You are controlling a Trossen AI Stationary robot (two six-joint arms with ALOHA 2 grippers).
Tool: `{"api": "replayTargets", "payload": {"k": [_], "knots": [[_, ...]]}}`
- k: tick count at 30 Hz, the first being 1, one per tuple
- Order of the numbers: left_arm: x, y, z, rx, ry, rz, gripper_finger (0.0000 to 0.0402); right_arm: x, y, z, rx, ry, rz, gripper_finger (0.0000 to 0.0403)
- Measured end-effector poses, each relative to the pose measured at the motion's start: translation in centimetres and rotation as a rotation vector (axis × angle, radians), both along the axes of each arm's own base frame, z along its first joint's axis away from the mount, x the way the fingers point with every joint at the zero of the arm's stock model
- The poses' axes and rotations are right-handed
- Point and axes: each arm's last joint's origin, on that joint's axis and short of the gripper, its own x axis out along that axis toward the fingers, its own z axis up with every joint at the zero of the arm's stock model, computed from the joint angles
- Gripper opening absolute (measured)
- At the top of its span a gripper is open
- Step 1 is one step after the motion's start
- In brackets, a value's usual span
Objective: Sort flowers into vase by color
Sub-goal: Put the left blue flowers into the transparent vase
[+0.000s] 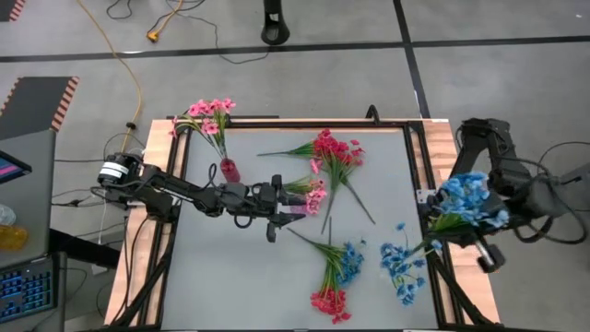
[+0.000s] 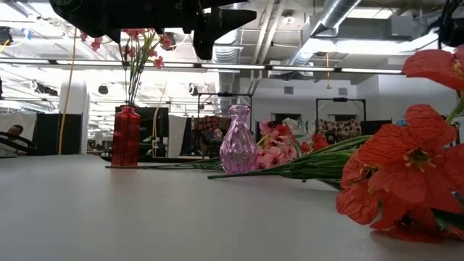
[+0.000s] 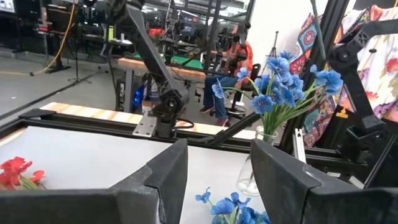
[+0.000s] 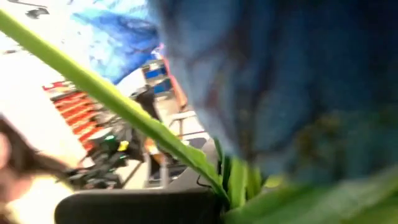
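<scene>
Sorting is partly done: pink flowers (image 1: 211,114) and blue flowers (image 1: 468,199) are vased; loose sprigs (image 1: 334,159) remain on the desk (image 1: 230,277). Left gripper (image 1: 300,208) jaws are parted and empty mid-desk; right gripper jaws, hidden at the right edge, are closed.

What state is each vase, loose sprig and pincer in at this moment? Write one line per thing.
Red vase: upright, holds pink flowers.
Clear vase: upright, holds blue flowers.
Pink sprig: lying on the table by the left pincer.
Red sprig: lying loose.
Blue sprig: lying loose.
Left pincer: open, empty.
Right pincer: hidden behind the blue flowers, shut.
</scene>
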Motion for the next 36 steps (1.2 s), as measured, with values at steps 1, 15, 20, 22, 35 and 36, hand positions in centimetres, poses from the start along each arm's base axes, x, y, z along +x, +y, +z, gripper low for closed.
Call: {"api": "replayTargets", "payload": {"k": [1, 15, 20, 22, 35, 36], "knots": [[0.0, 0.0, 0.0, -0.007, 0.001, 0.0, 0.0162, -0.3, -0.1, 0.1, 0.004, -0.002, 0.024, 0.0037], [0.0, 0.0, 0.0, -0.038, 0.002, -0.002, 0.0162, -3.7, 0.1, 0.2, -0.005, 0.001, 0.183, 0.0037], [0.0, 0.0, 0.0, -0.038, 0.002, -0.002, 0.0162, -4.9, 0.2, 0.2, -0.006, 0.005, 0.252, 0.0037], [0.0, 0.0, 0.0, -0.039, 0.002, -0.002, 0.0162, -5.2, 0.2, 0.0, -0.024, 0.012, 0.23, 0.0037], [0.0, 0.0, 0.0, -0.065, 0.003, -0.003, 0.0162, -6.6, 3.0, -3.0, -0.363, -0.017, 0.17, 0.0037], [0.0, 0.0, 0.0, -0.066, 0.003, -0.003, 0.0162, -6.6, 3.3, -3.2, -0.385, -0.02, 0.17, 0.0037]]}}
